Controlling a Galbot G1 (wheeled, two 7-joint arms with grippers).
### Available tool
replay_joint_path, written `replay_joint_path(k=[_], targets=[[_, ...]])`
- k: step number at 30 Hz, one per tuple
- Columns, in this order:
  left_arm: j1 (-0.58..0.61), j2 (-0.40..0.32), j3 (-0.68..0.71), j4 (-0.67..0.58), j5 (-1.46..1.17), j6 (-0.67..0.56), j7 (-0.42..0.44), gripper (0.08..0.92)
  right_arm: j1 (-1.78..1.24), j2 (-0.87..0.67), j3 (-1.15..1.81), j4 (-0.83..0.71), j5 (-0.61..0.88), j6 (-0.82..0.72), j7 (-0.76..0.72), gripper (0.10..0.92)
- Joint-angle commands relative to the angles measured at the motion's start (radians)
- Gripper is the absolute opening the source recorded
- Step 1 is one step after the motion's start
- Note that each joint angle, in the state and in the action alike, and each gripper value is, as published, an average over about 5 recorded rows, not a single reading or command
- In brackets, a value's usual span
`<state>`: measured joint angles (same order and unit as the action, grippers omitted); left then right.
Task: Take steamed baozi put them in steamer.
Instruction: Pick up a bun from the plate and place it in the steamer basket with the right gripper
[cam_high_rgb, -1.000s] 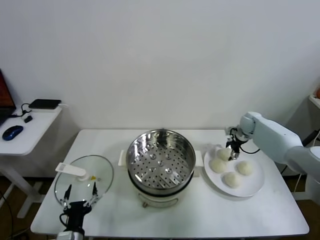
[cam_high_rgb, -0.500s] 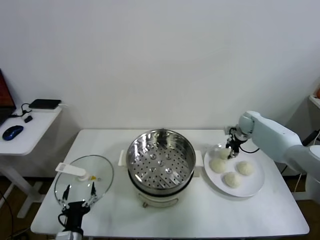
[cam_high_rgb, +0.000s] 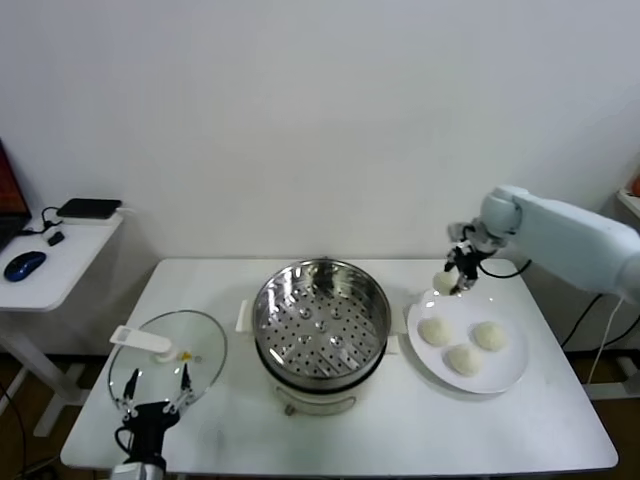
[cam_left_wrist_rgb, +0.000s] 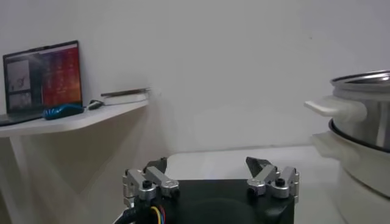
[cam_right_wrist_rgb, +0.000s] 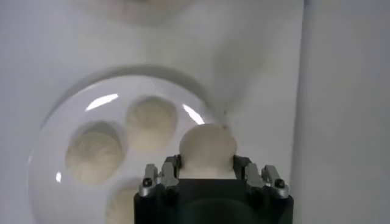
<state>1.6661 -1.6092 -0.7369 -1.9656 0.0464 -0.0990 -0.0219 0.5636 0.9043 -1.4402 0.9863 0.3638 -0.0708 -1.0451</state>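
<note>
My right gripper (cam_high_rgb: 452, 281) is shut on one off-white baozi (cam_high_rgb: 444, 283) and holds it in the air above the far left edge of the white plate (cam_high_rgb: 505, 372). In the right wrist view the baozi (cam_right_wrist_rgb: 206, 146) sits between the fingers of the right gripper (cam_right_wrist_rgb: 207, 165). Three baozi lie on the plate: one (cam_high_rgb: 435, 331), one (cam_high_rgb: 489, 336) and one (cam_high_rgb: 462, 359). The steel steamer (cam_high_rgb: 321, 322) with its perforated tray stands at the table's middle, empty. My left gripper (cam_high_rgb: 157, 394) is open and parked low at the front left.
A round glass lid (cam_high_rgb: 168, 358) with a white handle lies left of the steamer. A side desk (cam_high_rgb: 55, 255) with a blue mouse stands at the far left. The steamer's white handle (cam_left_wrist_rgb: 332, 108) shows in the left wrist view.
My right gripper has closed on the far left baozi and lifted it off the plate, moving up and slightly back. The left arm has not moved.
</note>
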Motion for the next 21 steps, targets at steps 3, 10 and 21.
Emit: replay_joint_path(k=[3,10,21], targets=[[0.002,-0.010,-0.009,-0.010,-0.005,0.001,-0.008,0.823,0.408,0.035,-0.186,0.369,0.163,0.232,0.002,0.586],[0.003,-0.017,-0.008,-0.009,0.000,-0.004,-0.011,0.823,0.441,0.257,-0.208,0.401,0.188,0.453,0.052,0.585],[0.004,-0.024,-0.014,-0.014,-0.005,-0.005,-0.013,0.823,0.240,0.564,-0.235,0.061,-0.028,0.784,0.048,0.585]])
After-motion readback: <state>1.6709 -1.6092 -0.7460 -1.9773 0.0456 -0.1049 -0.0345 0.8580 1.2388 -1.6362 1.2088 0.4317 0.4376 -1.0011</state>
